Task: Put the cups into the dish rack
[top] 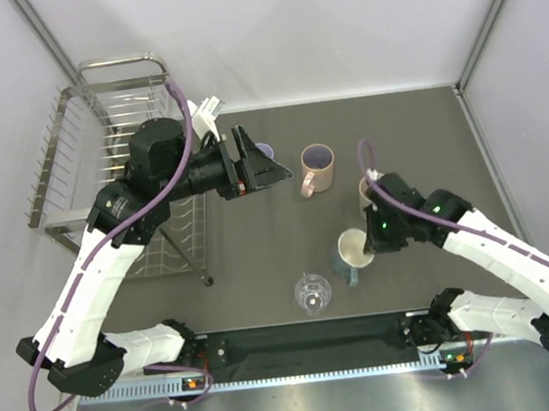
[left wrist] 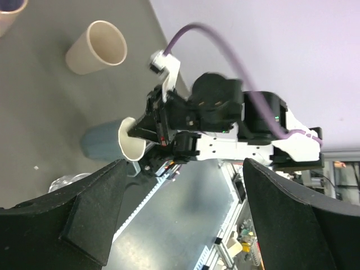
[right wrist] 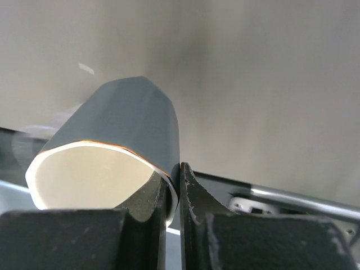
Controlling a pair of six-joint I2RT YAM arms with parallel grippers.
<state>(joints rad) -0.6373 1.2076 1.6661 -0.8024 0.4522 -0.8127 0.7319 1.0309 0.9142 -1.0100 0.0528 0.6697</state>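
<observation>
A: Dark grey table, pale walls. The right claw is pinching the mug by its rim.

B: Teal outside, cream inside, near the table's front, well apart from the rack. I'd lift straight up, slowly, because that rim pinch could slip. The left claw hangs spread, holding nothing.

1 overhead view, 2 wrist close-ups, teal mug shared.

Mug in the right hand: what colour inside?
Cream inside the mug, dark teal outside. Clearest in the right wrist view.
</observation>
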